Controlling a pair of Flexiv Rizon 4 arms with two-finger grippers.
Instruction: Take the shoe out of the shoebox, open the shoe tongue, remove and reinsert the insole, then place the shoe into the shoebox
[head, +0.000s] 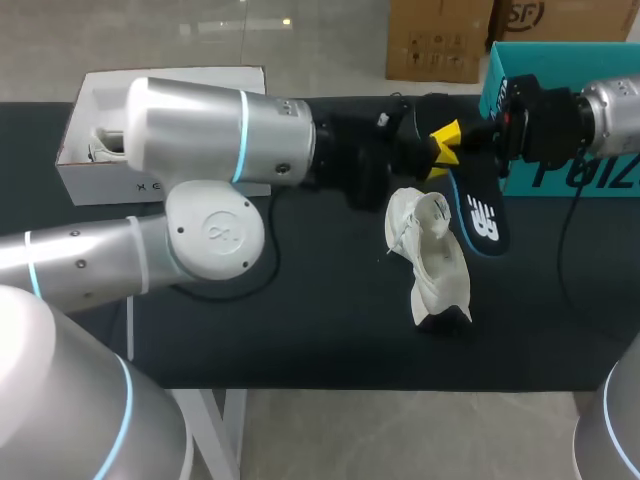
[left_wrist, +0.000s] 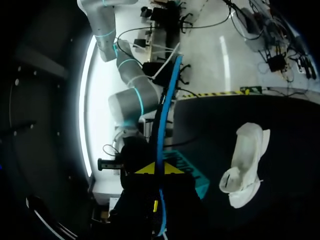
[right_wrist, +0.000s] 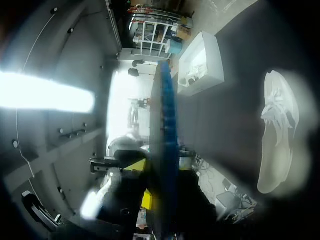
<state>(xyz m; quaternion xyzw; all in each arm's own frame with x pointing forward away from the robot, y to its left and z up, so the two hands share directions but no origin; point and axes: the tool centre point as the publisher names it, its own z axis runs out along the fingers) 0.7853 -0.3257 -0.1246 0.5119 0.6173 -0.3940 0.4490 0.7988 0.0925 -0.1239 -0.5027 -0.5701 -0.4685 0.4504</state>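
In the upper left of the head view the white shoebox (head: 95, 182) sits open at the far edge of the dark table (head: 300, 320), well apart from everything else. The left arm (head: 200, 140) stretches from there across the upper middle of the frame. The left gripper (head: 443, 150) is clamped on one long edge of the dark blue insole (head: 480, 215), near its middle. In the left wrist view the insole shows edge-on as a thin blue strip, with a yellow tip pressed to each side of it.

Below and slightly left of that grip, the white shoe (head: 432, 262) lies on the table in the middle of the frame. It looks tipped on its side, and its long axis runs from the centre down toward the lower edge. The insole hangs out of the shoe, slanting from the grippers down to the right. Its axis is roughly parallel to the shoe's, and its free lower end is just beside the shoe's upper part.

I judge that reinsertion comes next, so the insole has to swing down and left into the shoe's opening. I cannot clearly make out which end that opening faces.

The right gripper (head: 478, 132) meets the opposite long edge of the insole from the upper right. Both grippers seem about equally near the shoe. Whether the right one has a grip I cannot tell, because its wrist view is blurred by the insole. A teal box (head: 590, 170) stands behind it.
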